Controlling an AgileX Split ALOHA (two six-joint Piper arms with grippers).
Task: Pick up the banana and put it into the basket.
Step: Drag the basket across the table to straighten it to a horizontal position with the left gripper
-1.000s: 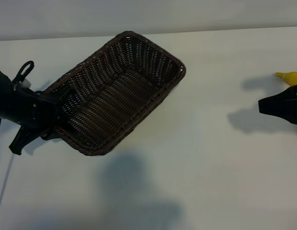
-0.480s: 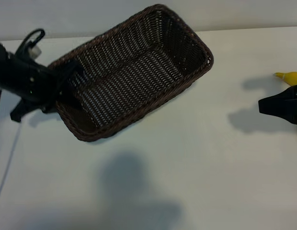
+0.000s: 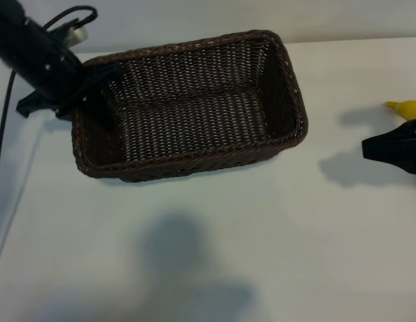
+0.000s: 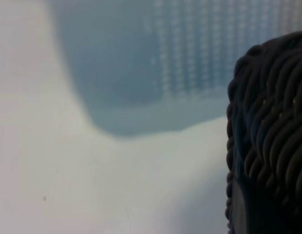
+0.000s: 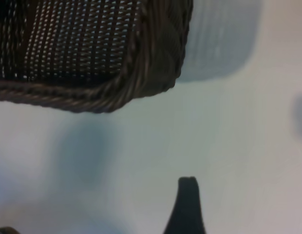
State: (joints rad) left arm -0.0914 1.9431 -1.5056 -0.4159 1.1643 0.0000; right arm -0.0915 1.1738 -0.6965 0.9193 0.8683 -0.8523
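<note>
Two grippers – left gripper (image 3: 100, 90) clamped on basket (image 3: 194, 107) end rim, basket off table (image 3: 262, 235); right gripper (image 3: 369, 149) spread wide, empty, beside banana (image 3: 406, 107).

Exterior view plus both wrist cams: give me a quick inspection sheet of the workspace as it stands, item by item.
Surface: white table, with shadows on it.
Basket: dark woven basket at upper left, empty, held up by its left end.
Banana: only a yellow tip shows at the right edge, behind the right arm, outside the basket.
Clutter: nothing seen.
Left gripper: left gripper clamped on the basket's left rim.
Right gripper: right gripper at the right edge, open, holding nothing, beside the banana.
Cables: black cable hangs along the left arm.
Surroundings: plain pale wall behind the table.
</note>
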